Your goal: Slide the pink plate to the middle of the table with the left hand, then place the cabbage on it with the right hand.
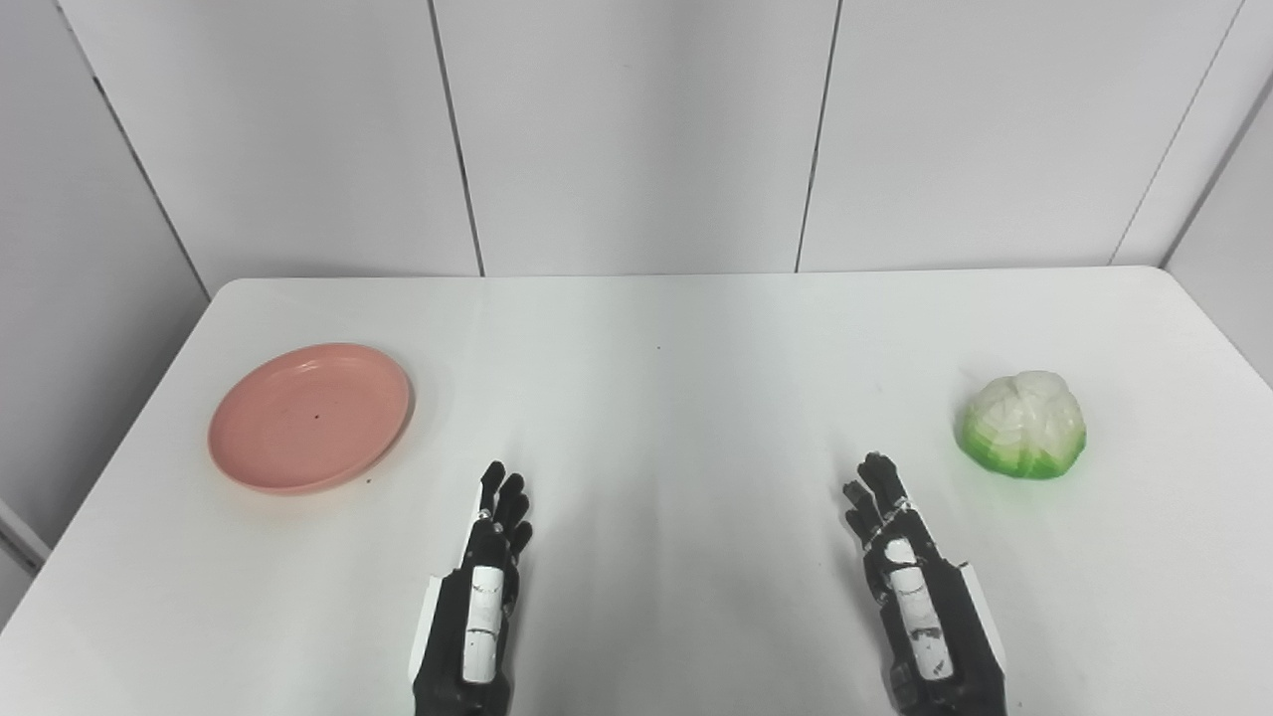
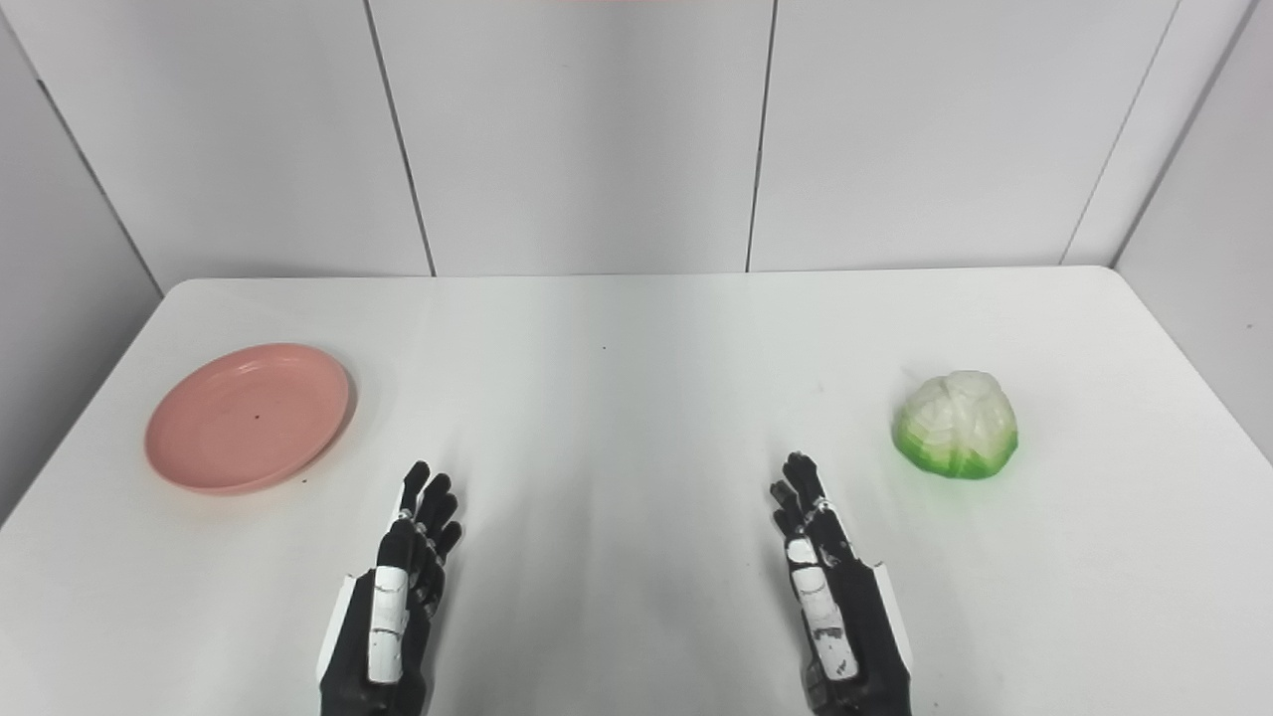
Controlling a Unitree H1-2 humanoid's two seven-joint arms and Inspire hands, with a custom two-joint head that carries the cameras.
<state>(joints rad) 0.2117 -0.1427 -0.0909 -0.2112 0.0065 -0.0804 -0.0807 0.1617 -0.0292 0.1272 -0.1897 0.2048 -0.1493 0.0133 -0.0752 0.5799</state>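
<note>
A pink plate lies empty on the white table at the left side. A white and green cabbage sits on the table at the right side. My left hand is open and empty, fingers stretched forward, near the front edge, to the right of and nearer than the plate. My right hand is open and empty, fingers stretched forward, near the front edge, to the left of and nearer than the cabbage. Neither hand touches anything.
The white table has rounded far corners and ends at grey wall panels behind it. Its left edge runs close to the plate.
</note>
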